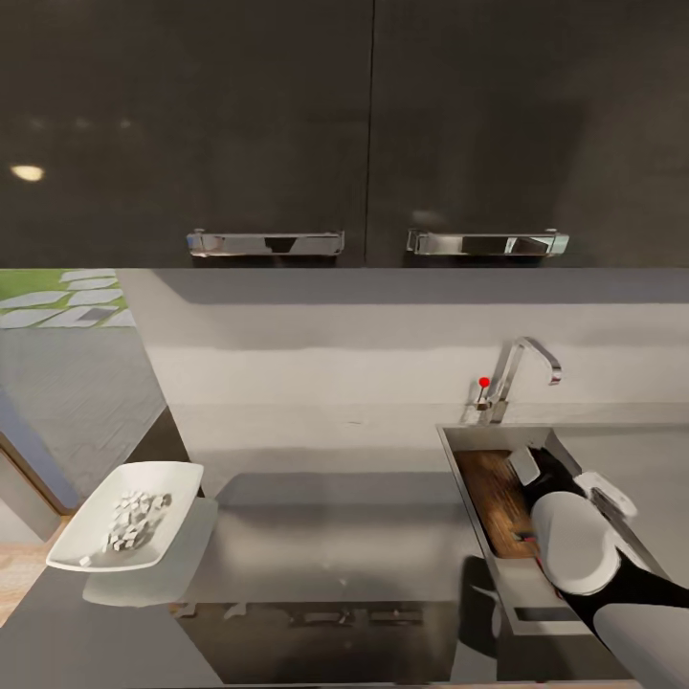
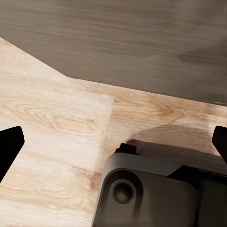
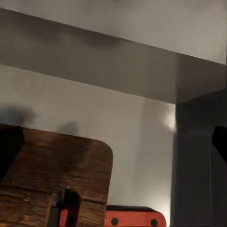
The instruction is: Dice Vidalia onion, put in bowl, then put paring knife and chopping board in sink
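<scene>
The dark brown chopping board (image 1: pixel 490 498) lies inside the steel sink (image 1: pixel 457 450), and my right arm reaches down over it. In the right wrist view the chopping board (image 3: pixel 56 175) shows its slot handle hole (image 3: pixel 68 208), and the paring knife's reddish handle (image 3: pixel 135 219) lies beside it on the sink floor. My right gripper (image 3: pixel 113 146) stands open above them, holding nothing. The white bowl (image 1: pixel 91 545) sits at the countertop's (image 1: pixel 335 536) left end with diced onion (image 1: pixel 134 517) in it. My left gripper (image 2: pixel 113 146) is open over the floor.
The chrome tap (image 1: pixel 522 368) with its red knob (image 1: pixel 484 382) rises behind the sink. Dark upper cabinets (image 1: pixel 364 124) with chrome handles hang above. In the left wrist view, the light wooden floor (image 2: pixel 56 123) and part of my base (image 2: pixel 146 194) lie below.
</scene>
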Robot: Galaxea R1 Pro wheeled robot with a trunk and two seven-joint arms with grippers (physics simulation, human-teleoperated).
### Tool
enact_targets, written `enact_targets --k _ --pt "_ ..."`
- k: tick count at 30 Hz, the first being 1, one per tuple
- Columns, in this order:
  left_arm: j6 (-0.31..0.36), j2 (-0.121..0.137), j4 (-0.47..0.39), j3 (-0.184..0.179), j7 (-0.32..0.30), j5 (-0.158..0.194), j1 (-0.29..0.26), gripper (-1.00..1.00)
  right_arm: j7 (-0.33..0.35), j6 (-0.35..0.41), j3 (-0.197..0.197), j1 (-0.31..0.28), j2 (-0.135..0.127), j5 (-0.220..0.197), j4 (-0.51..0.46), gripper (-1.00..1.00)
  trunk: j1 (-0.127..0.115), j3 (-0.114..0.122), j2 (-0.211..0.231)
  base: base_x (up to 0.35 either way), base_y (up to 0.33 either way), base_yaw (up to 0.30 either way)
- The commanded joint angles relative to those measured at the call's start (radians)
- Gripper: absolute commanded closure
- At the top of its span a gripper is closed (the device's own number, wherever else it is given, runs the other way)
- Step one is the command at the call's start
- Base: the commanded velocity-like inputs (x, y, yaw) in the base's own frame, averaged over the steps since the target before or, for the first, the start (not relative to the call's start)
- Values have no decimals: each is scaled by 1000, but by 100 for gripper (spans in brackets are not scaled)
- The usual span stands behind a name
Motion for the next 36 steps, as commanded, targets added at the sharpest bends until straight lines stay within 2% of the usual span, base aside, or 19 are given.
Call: enact_targets --k 1,6,7,8,9,12,15,19,20,22,27,28,31,33,36 --pt "-5 -1 4 -8 2 5 -2 -100 25 48 5 -1 2 10 -38 -100 1 -2 -2 0 0 0" --pt "-5 -2 4 -8 2 5 -2 -100 181 250 117 -1 3 9 -213 -100 1 -2 -2 0 0 0" --pt "-5 -2 3 -8 2 5 -2 -100 245 290 146 -1 2 9 -250 -100 1 -2 -2 0 0 0" --pt "-5 -2 3 -8 1 5 -2 -100 317 317 163 -1 0 10 -270 -100 1 -2 -2 0 0 0" --pt "-5 -2 4 -8 1 5 -2 -100 359 329 169 -1 -2 10 -278 -100 1 -2 -2 0 0 0" --pt "-5 -2 4 -8 1 5 -2 -100 451 347 177 -1 -8 16 -286 -100 1 -2 -2 0 0 0" --pt "-5 -2 4 -8 1 5 -2 -100 545 354 179 -1 -18 51 -288 -100 1 -2 -2 0 0 0" --pt "-5 -2 4 -8 1 5 -2 -100 702 356 179 -1 -36 162 -283 -100 1 -2 -2 0 0 0" --pt "-5 -2 3 -8 1 5 -2 -100 790 357 179 -1 -52 222 -281 -100 1 -2 -2 0 0 0" --pt "-6 -2 4 -8 1 5 -2 -100 870 363 178 0 -78 263 -276 -100 1 -2 -2 0 0 0" --pt "-7 -2 3 -8 1 5 -2 -100 1035 388 177 28 -147 290 -271 -100 1 -2 -2 0 0 0" --pt "-7 -2 3 -8 0 5 -2 -100 1057 389 177 32 -154 291 -270 -100 1 -2 -2 0 0 0" --pt "-7 -2 3 -8 0 5 -2 -100 1203 391 177 44 -189 299 -270 -100 1 -2 -2 0 0 0" --pt "-7 -2 3 -8 -1 5 -2 -100 1259 391 177 47 -197 315 -269 -100 1 -2 -2 0 0 0" --pt "-7 -1 3 -8 -1 5 -2 -100 1309 389 177 60 -204 383 -270 -100 1 -2 -2 0 0 0"
